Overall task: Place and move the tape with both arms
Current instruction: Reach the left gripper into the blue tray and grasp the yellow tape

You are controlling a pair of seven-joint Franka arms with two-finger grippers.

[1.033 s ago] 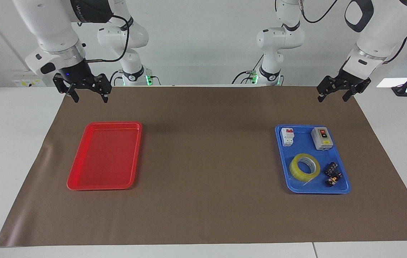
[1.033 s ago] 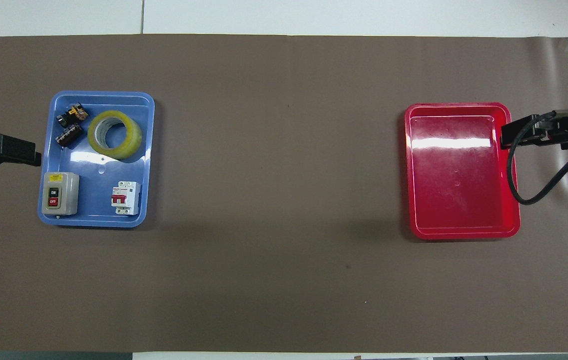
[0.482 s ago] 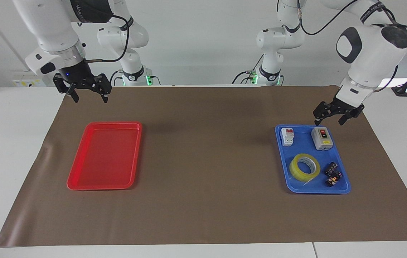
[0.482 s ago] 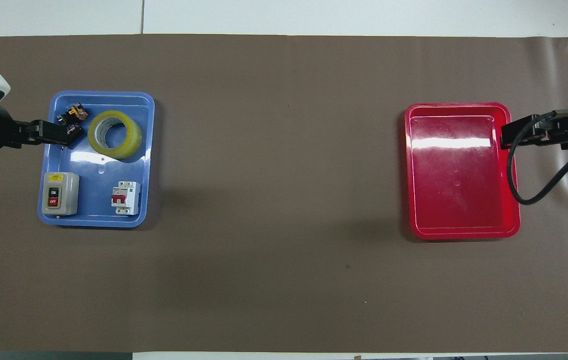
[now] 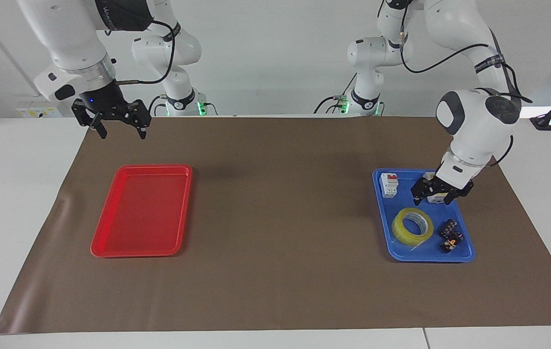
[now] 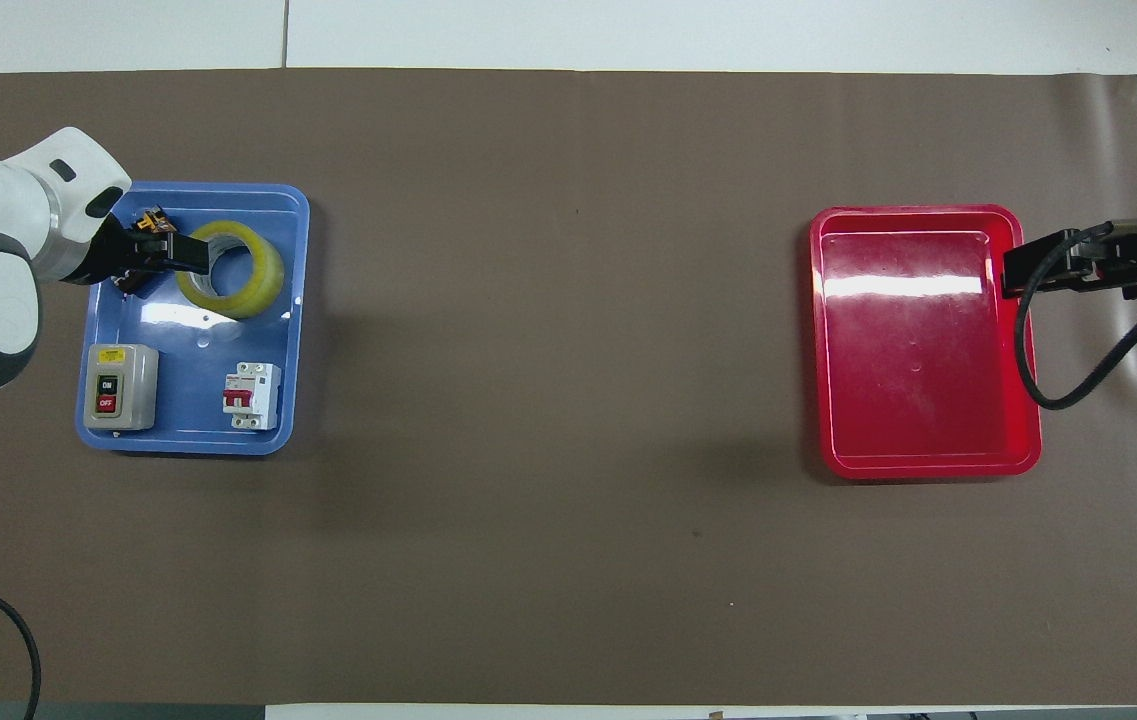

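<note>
You see the tape lying flat in the blue tray, core hole facing up; your left gripper hangs over that tray, arm bent downward, jaws released; your right gripper waits spread and empty, raised beside the red tray.

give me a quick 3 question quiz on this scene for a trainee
1. True or false: the tape lies in the red tray.
2. Which gripper is over the blue tray? A) left B) right
3. Fill in: the right gripper hangs with its fingers ____.

Key: 1 false, it lies in the blue tray. 2 A, the left gripper. 3 open.
</note>
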